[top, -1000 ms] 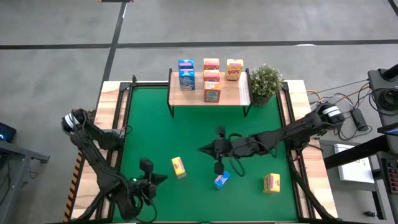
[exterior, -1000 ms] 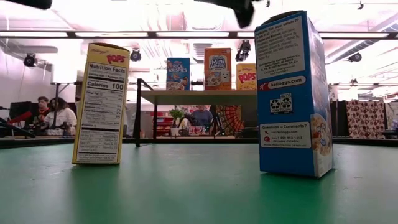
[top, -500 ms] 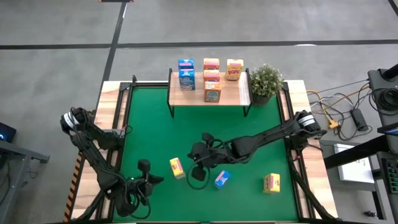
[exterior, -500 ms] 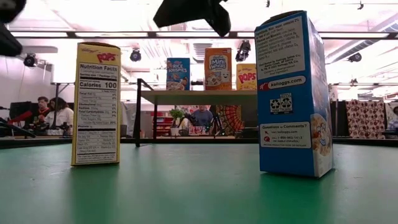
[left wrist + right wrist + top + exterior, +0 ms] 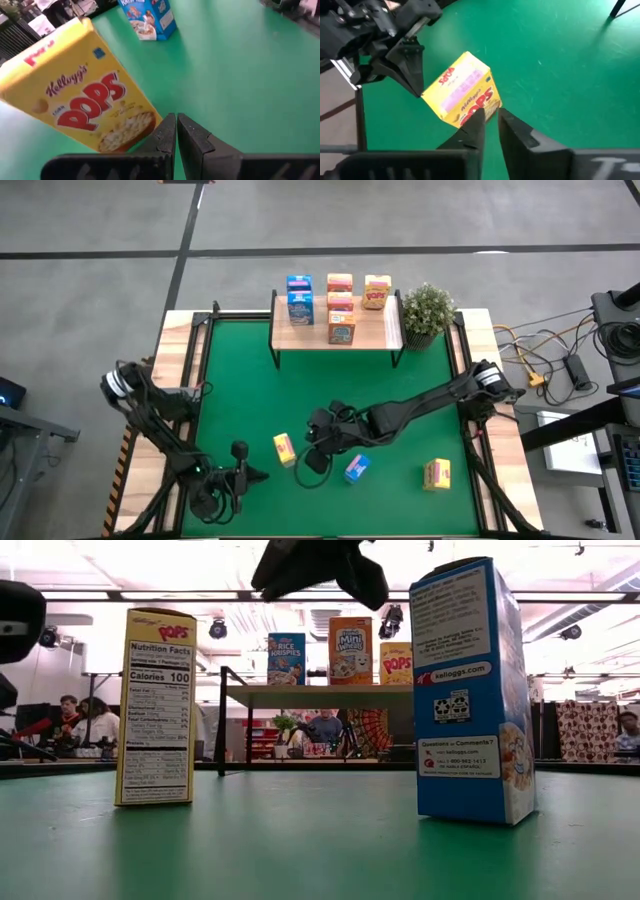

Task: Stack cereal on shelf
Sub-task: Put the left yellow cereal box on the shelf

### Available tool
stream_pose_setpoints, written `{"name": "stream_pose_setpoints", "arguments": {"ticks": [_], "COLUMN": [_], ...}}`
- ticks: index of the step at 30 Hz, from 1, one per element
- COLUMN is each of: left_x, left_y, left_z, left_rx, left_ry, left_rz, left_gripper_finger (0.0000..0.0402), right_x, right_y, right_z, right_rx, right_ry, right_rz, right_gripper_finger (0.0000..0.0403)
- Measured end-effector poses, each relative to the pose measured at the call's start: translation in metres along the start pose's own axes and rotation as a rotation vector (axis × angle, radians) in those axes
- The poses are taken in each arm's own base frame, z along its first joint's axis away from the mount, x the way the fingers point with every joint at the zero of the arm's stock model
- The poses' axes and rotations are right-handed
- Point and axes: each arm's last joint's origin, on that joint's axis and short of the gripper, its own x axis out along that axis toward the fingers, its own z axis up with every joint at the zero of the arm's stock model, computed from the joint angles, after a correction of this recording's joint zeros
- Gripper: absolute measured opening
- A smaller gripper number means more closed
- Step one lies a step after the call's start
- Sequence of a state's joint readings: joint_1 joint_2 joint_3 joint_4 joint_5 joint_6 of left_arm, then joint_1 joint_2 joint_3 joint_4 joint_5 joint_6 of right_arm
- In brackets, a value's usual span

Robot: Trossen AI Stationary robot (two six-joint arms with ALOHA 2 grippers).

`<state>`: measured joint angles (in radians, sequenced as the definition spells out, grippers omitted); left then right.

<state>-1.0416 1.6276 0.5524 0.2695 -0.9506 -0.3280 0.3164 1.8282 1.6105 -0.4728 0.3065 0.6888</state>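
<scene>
Wooden shelf (image 5: 385,332) at the far edge of the desk (image 5: 240,380) already carries six cereal boxes — two blue (image 5: 299,299), three orange-red (image 5: 340,308) and one yellow (image 5: 376,291) — though from above it is hard to tell how neatly they sit on one another. Three boxes are left on the green mat near the front edge: a yellow one (image 5: 286,448) left of centre, a blue one (image 5: 356,468) just beside it towards the right, and a second yellow one (image 5: 437,473) well apart at the right. So roughly two thirds of the job looks done. The right pincer (image 5: 318,452) hangs between the first yellow box and the blue one, above the mat; in its wrist view the fingers (image 5: 476,131) stand slightly parted right at the yellow box's edge and clasp nothing — my guess is that this box goes next. The left pincer (image 5: 240,472) waits near the front left of the desk, pressed together and empty, pointing at the same yellow box. A potted plant (image 5: 427,310) stands just beside the shelf's right end.
</scene>
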Motion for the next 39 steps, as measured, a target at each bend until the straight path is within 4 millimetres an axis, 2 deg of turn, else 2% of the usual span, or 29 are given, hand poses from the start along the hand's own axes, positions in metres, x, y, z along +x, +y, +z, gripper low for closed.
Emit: {"name": "stream_pose_setpoints", "arguments": {"ticks": [10, 17, 21, 31, 39], "left_x": [0.019, 0.037, 0.047, 0.064, 0.068], "left_y": [-0.001, 0.001, 0.007, 0.018, 0.015], "left_z": [-0.005, -0.007, -0.007, -0.003, -0.009], "left_rx": [0.016, 0.018, 0.006, -0.087, -0.11], "left_ry": [0.0, -0.016, -0.008, -0.035, -0.027], "left_rz": [0.094, 0.128, 0.164, 0.211, 0.19], "left_gripper_finger": [0.0, 0.0, 0.0, 0.0, 0.0], "right_x": [0.019, 0.021, 0.021, 0.021, 0.022], "right_y": [0.003, 0.003, 0.003, 0.006, 0.004], "right_z": [-0.008, -0.008, -0.008, -0.005, -0.004], "right_rx": [0.007, -0.018, -0.032, -0.056, -0.053], "right_ry": [-0.008, -0.01, -0.013, -0.046, -0.078], "right_rz": [-0.001, 0.0, 0.003, 0.027, -0.016], "right_gripper_finger": [0.0183, 0.0243, 0.0255, 0.0256, 0.0255]}}
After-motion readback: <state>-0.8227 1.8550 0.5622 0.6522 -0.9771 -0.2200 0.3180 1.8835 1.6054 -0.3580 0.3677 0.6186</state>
